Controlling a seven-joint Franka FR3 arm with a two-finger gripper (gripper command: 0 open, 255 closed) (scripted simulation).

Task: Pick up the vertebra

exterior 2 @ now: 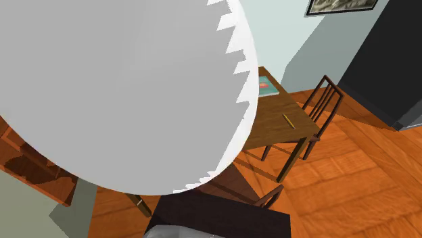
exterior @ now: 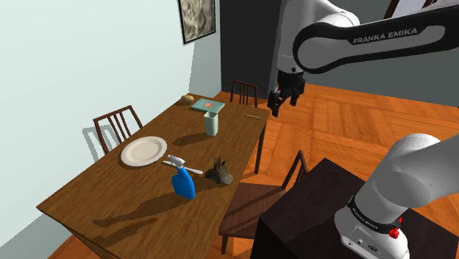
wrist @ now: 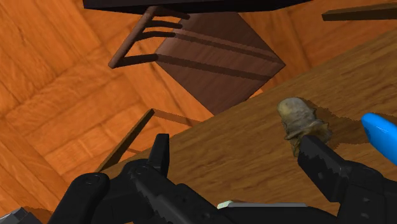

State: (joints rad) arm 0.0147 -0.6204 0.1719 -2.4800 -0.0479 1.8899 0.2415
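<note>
The vertebra (exterior: pixel 221 174) is a small, lumpy brown-grey piece lying near the table's (exterior: pixel 110 195) edge on the shoulder view's right, beside a blue spray bottle (exterior: pixel 183 184). My gripper (exterior: pixel 282 105) hangs in the air well beyond it, high up beside the table's long right edge. In the wrist view the gripper (wrist: pixel 238 156) is open with nothing between its fingers. There the vertebra (wrist: pixel 297 117) lies far below on the tabletop, in line with the tip of one finger (wrist: pixel 320 160). The blue bottle (wrist: pixel 382 136) lies just past it.
On the table stand a white plate (exterior: pixel 143 151), a pale cup (exterior: pixel 212 123), a teal book (exterior: pixel 208 106), a pencil (exterior: pixel 252 116) and a bread roll (exterior: pixel 187 98). A dark chair (exterior: pixel 254 202) stands between table and stand (exterior: pixel 309 213). A large grey shape (exterior 2: pixel 115 88) covers much of the second exterior view.
</note>
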